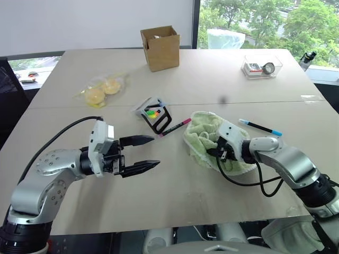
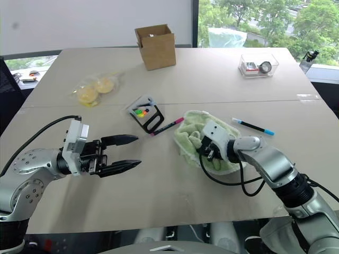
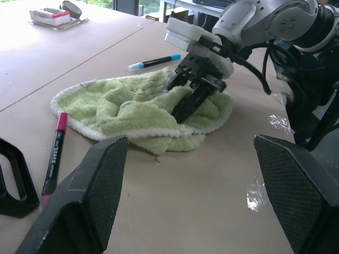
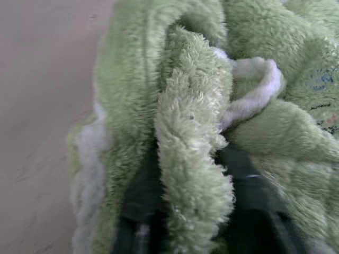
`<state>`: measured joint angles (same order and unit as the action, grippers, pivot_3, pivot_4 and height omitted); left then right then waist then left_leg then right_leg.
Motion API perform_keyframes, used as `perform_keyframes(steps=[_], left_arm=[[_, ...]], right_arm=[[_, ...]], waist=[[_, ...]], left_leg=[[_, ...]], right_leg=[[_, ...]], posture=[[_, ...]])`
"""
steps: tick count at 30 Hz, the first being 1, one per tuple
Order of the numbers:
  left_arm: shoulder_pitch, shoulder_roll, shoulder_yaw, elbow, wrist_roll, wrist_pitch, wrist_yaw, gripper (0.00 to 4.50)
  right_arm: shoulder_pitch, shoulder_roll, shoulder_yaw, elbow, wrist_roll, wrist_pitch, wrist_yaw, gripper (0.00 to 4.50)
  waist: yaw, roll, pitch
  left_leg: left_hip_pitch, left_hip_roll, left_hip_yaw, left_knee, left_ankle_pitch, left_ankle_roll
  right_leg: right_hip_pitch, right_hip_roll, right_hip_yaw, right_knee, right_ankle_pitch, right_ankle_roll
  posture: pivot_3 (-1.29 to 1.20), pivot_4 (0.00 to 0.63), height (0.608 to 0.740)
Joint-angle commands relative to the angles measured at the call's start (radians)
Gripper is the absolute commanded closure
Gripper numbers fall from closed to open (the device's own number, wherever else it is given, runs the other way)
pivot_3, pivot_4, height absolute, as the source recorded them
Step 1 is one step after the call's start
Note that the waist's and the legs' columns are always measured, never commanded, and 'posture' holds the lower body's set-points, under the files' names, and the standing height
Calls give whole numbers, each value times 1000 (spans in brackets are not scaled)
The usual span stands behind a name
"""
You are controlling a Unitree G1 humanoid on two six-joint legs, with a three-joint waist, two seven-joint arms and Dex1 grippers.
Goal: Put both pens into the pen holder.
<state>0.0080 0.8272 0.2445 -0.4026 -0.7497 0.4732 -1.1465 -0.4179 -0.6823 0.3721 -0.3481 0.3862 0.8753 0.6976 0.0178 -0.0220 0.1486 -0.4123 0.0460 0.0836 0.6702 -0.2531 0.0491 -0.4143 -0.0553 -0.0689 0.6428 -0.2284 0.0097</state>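
The pen holder [image 1: 152,114] lies tilted just left of centre in the head view, green and orange bits glowing inside its black-and-grey frame. The pink-ended pen [image 1: 175,127] rests flat on the table with one tip almost at the holder's foot and its other end at the edge of a crumpled green towel [image 1: 204,138]; the blue-ended pen [image 1: 260,127] lies beyond the towel, toward the right of the frame, well apart from the holder. Neither pen is in the holder yet. The right gripper [image 3: 192,98] is pressed together on a fold of the towel, the pile bunched between its black fingers, probably to drag the cloth clear of the pens. The left gripper [image 1: 142,153] hovers at lower left, jaws spread and empty, aimed toward the pink pen as if waiting. The pale table [image 1: 175,188] also carries a cardboard box [image 1: 160,48], a bagged yellow item [image 1: 102,90] and a clear plastic box [image 1: 261,66]; windows with trees lie behind.
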Motion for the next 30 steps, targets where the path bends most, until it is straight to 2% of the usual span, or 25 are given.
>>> perform_keyframes(steps=[1,3,5,7,10,14,17,19,25,28,30], left_arm=[[-7,-11,22,-23,-12,-21,7,561],[-15,-19,18,-22,-15,-22,8,561],[-16,-24,18,-27,-20,-21,8,561],[-22,-23,7,-27,-22,-20,-3,561],[-48,-29,-18,-8,-11,-23,-16,561],[-81,-37,-44,17,-1,-28,-34,561],[-118,-43,-72,52,14,-39,-55,561],[-134,-46,-83,65,19,-43,-60,561],[-152,-56,-105,83,44,-63,-62,561],[-160,-68,-113,92,72,-87,-50,561],[-161,-73,-116,96,86,-94,-44,561]], right_arm=[[106,-40,-164,-137,162,45,88,4483],[170,-39,-343,-214,317,92,100,4483],[210,-48,-441,-250,399,129,91,4483],[307,-103,-580,-299,458,166,102,4483],[483,-186,-774,-347,464,202,111,4483],[626,-235,-913,-304,389,162,90,4483],[782,-293,-978,-211,210,71,99,4483],[832,-309,-988,-166,155,40,92,4483],[805,-342,-922,29,-27,-2,-24,4483],[725,-331,-896,65,-25,-12,-22,4483],[685,-324,-889,78,-16,-14,-6,3592]], waist=[[5,0,0],[1,1,1],[-4,2,1],[-5,1,1],[5,2,2],[15,3,2],[12,3,2],[14,2,1],[4,2,1],[-3,2,1],[-4,2,1]], left_leg=[[-1,0,0,0,0,0],[-2,-1,0,0,0,0],[-3,-1,1,0,0,-1],[-2,0,1,0,0,0],[-2,-1,-1,-2,-1,0],[-1,-1,-1,-1,-1,1],[0,-1,1,0,0,1],[0,-2,0,0,0,1],[-1,-2,1,0,0,1],[-1,-2,1,0,0,1],[0,-2,1,0,0,1]], right_leg=[[0,0,0,0,0,0],[0,-1,0,-1,1,2],[-1,-1,1,-2,2,4],[-1,-1,1,-2,2,4],[0,0,-1,-2,0,1],[0,0,0,-2,-1,2],[0,1,2,-1,-2,4],[0,1,2,-1,-2,4],[0,3,3,-1,-2,4],[0,3,3,-1,-2,4],[0,3,3,-1,-2,4]], posture=[[0,150,740],[0,150,740],[0,150,740],[0,150,740],[0,150,740],[0,150,740],[0,150,740],[0,150,740],[0,150,740],[0,150,740],[0,150,740]])
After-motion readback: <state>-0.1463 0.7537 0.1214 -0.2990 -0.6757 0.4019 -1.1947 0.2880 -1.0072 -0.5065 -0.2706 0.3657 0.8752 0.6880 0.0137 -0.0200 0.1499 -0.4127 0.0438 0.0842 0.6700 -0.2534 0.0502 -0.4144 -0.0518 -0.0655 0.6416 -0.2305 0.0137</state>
